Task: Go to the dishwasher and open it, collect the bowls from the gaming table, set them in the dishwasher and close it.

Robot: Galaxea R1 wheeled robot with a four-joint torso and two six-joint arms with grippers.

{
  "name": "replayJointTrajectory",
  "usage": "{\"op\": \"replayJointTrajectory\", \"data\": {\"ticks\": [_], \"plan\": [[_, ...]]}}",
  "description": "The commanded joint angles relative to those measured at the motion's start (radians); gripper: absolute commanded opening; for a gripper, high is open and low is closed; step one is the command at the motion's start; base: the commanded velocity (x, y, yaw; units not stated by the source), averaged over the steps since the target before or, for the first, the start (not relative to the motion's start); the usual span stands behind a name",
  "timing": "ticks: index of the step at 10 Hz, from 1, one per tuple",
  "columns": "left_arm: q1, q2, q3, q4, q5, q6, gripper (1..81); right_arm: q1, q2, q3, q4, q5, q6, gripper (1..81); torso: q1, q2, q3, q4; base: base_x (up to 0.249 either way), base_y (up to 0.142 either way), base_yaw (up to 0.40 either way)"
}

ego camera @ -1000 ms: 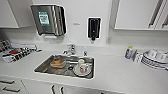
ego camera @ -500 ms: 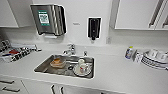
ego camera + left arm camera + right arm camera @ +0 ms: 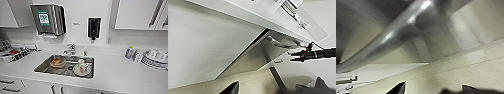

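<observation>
Hovering with jaws spread, the right gripper (image 3: 433, 90) is facing a stiff, slippery steel bar handle (image 3: 398, 32) just ahead of them, probably the dishwasher's best hold; the left gripper (image 3: 274, 90) is gaping too.

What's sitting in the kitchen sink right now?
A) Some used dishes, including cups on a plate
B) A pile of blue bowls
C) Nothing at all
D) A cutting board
A: the head view shows the sink holding white cups on a plate beside an orange-tinted container.
</observation>
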Motion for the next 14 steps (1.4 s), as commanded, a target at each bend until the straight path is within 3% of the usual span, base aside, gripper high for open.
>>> {"op": "replayJointTrajectory", "data": {"ticks": [1, 6, 10, 14], "plan": [[-0.092, -0.042, 0.034, 0.002, 0.017, 0.006, 81.1, 0.177, -0.122, 0.057, 0.006, -0.137, 0.158, 81.1, 0.000, 0.000, 0.000, 0.000, 0.000, 0.000, 0.000], [-0.092, -0.045, 0.030, -0.001, 0.018, 0.006, 81.1, 0.282, -0.163, 0.048, 0.003, -0.249, 0.296, 81.1, 0.000, 0.000, 0.000, 0.000, 0.000, 0.000, 0.000], [-0.092, -0.056, 0.023, 0.002, 0.018, 0.006, 81.1, 0.275, -0.068, -0.033, 0.003, -0.261, 0.300, 81.1, 0.000, 0.000, -0.001, 0.000, 0.000, 0.000, 0.000], [-0.091, -0.059, 0.023, 0.005, 0.018, 0.007, 81.1, 0.278, -0.030, -0.079, 0.003, -0.276, 0.327, 81.1, 0.000, 0.000, -0.001, 0.000, 0.000, 0.000, 0.000]]}}
